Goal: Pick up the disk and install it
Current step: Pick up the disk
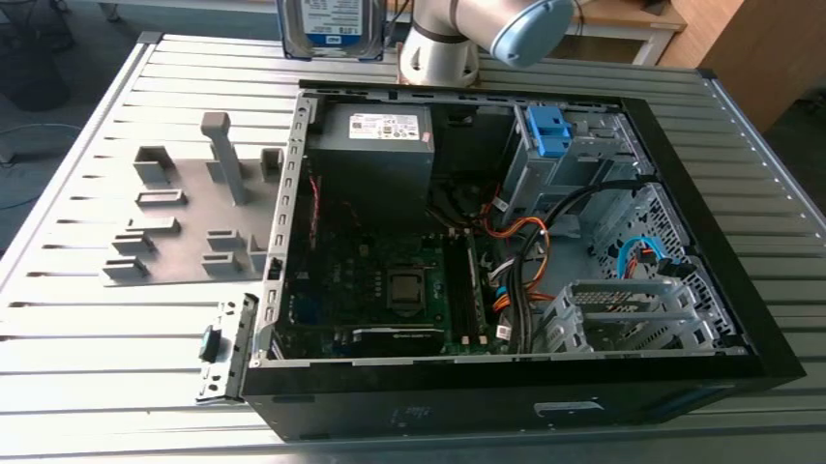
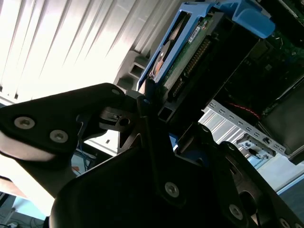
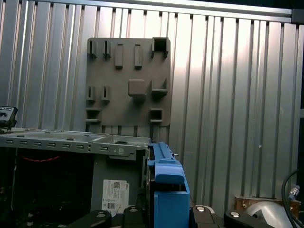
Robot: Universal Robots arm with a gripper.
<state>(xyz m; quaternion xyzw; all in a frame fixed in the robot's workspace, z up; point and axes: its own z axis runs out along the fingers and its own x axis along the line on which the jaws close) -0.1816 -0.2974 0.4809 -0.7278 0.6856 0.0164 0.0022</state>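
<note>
**A:** Where is the disk [image 1: 333, 25] sitting right now?

**B:** It is hanging upright just outside the computer case [image 1: 516, 414], past the wall nearest the arm's base [image 1: 442, 58], and not inside the case. The gripper [image 2: 154, 100] is clamping it. In the second wrist view the fingers are pressing shut on one end of it.

**A:** How is it going to handle?

**B:** I am judging it stiff, fairly dense and sensitive to knocks. The blue frame [image 2: 247, 19] is offering the safer hold. The bare circuit board [image 2: 190, 59] is lying exposed, so nothing should be squeezing that. The smooth metal could be slipping if the grip is weak.
</note>
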